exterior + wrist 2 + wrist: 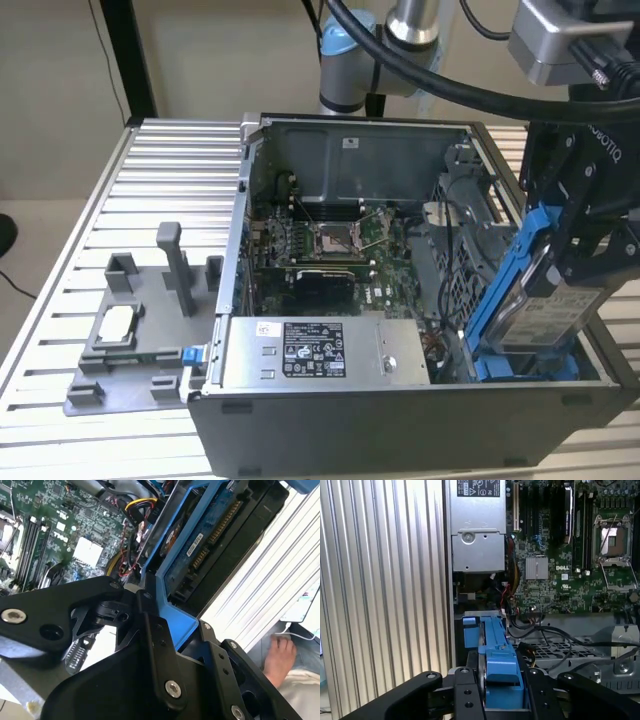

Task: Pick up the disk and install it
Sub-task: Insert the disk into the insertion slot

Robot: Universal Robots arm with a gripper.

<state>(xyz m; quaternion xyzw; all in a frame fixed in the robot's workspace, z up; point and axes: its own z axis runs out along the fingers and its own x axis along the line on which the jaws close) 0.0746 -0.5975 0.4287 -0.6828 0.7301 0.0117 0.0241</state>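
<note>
the gripper (585,262) is clamped on the disk (545,312), with its black fingers (465,697) pressed against both sides of the blue carrier frame. the disk hangs tilted, its lower end inside the open computer case (400,420) at the exterior view's right. the motherboard (340,240) and grey power supply (320,350) lie beside it.

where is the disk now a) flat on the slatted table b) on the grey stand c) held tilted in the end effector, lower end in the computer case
c: the end effector clamps the blue-edged disk, which is tilted with its lower end down inside the open computer case.
</note>
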